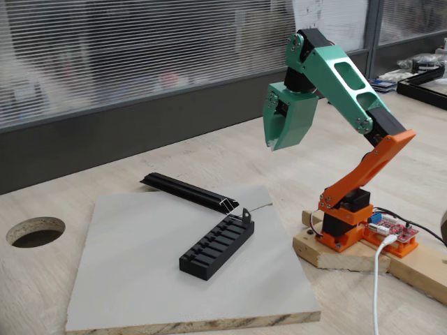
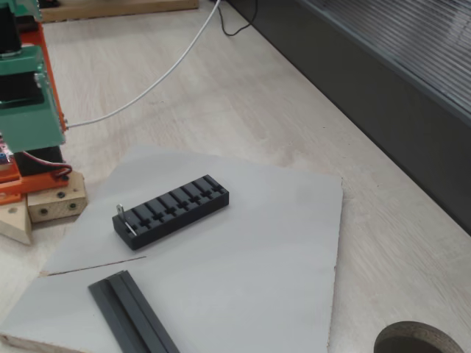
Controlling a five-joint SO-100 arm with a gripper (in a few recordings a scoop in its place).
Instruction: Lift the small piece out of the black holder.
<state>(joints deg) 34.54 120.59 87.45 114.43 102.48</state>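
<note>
Fixed view: gripper [image 1: 274,132] high above board [image 1: 140,279], jaws seem nearly closed, gripping nothing. Piece [image 1: 246,213] upright at far right end of holder [image 1: 216,246]. We should open, descend straight, pinch tab.

Other fixed view: piece [image 2: 121,215] at holder's [image 2: 173,209] left end, rail [image 2: 132,312] near; keep clear.

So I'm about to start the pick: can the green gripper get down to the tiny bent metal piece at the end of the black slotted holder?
Probably yes. The green gripper hangs raised above the grey board, and the tiny metal piece stands exposed at the holder's far right end, nothing over it.
</note>
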